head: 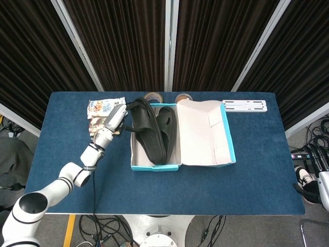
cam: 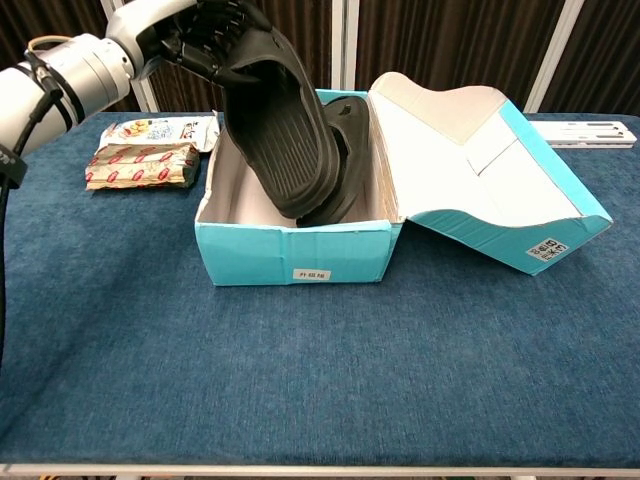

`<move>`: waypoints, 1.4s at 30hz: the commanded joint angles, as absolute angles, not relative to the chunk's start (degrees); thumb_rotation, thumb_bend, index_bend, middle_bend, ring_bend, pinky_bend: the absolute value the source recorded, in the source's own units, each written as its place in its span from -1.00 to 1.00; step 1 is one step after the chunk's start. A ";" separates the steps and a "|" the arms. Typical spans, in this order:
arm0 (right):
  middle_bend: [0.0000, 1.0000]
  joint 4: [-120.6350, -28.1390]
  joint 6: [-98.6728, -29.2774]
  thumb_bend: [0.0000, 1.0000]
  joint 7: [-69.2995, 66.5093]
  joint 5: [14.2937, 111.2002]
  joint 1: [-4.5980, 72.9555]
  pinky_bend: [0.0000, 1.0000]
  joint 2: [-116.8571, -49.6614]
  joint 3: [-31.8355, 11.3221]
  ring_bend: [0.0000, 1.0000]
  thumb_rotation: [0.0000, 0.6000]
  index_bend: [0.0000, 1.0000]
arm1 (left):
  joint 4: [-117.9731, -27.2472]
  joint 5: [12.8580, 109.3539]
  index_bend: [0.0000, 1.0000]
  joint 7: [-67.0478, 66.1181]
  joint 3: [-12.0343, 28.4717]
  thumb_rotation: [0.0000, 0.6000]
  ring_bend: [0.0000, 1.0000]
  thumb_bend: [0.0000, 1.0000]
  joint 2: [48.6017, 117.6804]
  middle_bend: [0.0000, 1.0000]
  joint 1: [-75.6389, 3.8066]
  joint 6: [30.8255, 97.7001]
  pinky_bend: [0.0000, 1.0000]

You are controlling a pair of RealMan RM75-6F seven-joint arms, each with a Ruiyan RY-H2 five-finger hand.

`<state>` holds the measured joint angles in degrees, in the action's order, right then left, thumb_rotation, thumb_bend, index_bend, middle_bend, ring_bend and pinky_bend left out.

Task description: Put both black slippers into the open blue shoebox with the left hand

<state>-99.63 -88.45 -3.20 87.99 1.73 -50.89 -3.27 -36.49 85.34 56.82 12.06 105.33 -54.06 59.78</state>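
The open blue shoebox stands mid-table with its lid folded out to the right. One black slipper lies inside against the right wall. My left hand grips the toe end of the second black slipper, which tilts with its heel down in the box. My right hand shows only at the right edge of the head view.
Snack packets lie left of the box. Two tape rolls sit behind it, and a white bracket strip lies at the back right. Dark curtains hang behind the table.
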 commanded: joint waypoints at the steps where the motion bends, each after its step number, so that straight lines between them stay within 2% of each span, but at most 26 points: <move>1: -0.88 -99.93 -88.49 -0.94 -2.96 87.96 1.70 -1.00 -50.89 -3.31 -1.00 1.00 -1.00 | -33.63 86.42 -0.15 58.60 10.26 1.00 -0.29 -0.76 106.94 -0.12 -54.21 59.63 0.20; 9: -0.88 -100.42 -88.34 -0.94 -2.34 88.39 1.80 -1.00 -50.76 -3.26 -1.00 1.00 -1.00 | -27.73 88.12 -0.15 57.94 7.63 1.00 -0.34 -0.76 110.28 -0.12 -54.08 61.26 0.13; 17: -0.88 -100.36 -88.45 -0.94 -2.50 88.31 1.66 -1.00 -50.68 -3.30 -1.00 1.00 -1.00 | -31.13 89.12 -0.15 59.96 6.06 1.00 -0.41 -0.76 109.84 -0.11 -54.64 61.07 0.03; 22: -0.88 -100.07 -88.31 -0.94 -2.85 88.21 1.69 -1.00 -50.68 -3.34 -1.00 1.00 -1.00 | -35.84 87.40 -0.15 62.12 6.71 1.00 -0.45 -0.76 108.24 -0.11 -55.20 57.40 -0.08; 26: -0.88 -99.96 -88.31 -0.94 -3.02 88.21 1.69 -1.00 -50.51 -3.40 -1.00 1.00 -1.00 | -36.00 85.20 -0.15 59.99 7.80 1.00 -0.47 -0.76 108.28 -0.11 -54.82 55.28 -0.17; 31: -0.88 -99.81 -88.15 -0.94 -3.26 88.11 1.72 -1.00 -50.48 -3.43 -1.00 1.00 -1.00 | -35.68 82.30 -0.15 55.99 9.43 1.00 -0.48 -0.77 108.88 -0.11 -53.10 55.20 -0.18; 38: -0.88 -99.69 -87.94 -0.94 -3.41 88.29 1.92 -1.00 -50.55 -3.46 -1.00 1.00 -1.00 | -36.34 81.86 -0.15 54.00 8.72 1.00 -0.48 -0.78 109.10 -0.11 -51.27 54.60 -0.18; 42: -0.88 -99.76 -88.13 -0.94 -3.33 88.52 1.86 -1.00 -50.52 -3.44 -1.00 1.00 -1.00 | -37.71 82.54 -0.15 57.17 7.98 1.00 -0.50 -0.79 108.60 -0.11 -50.82 53.87 -0.25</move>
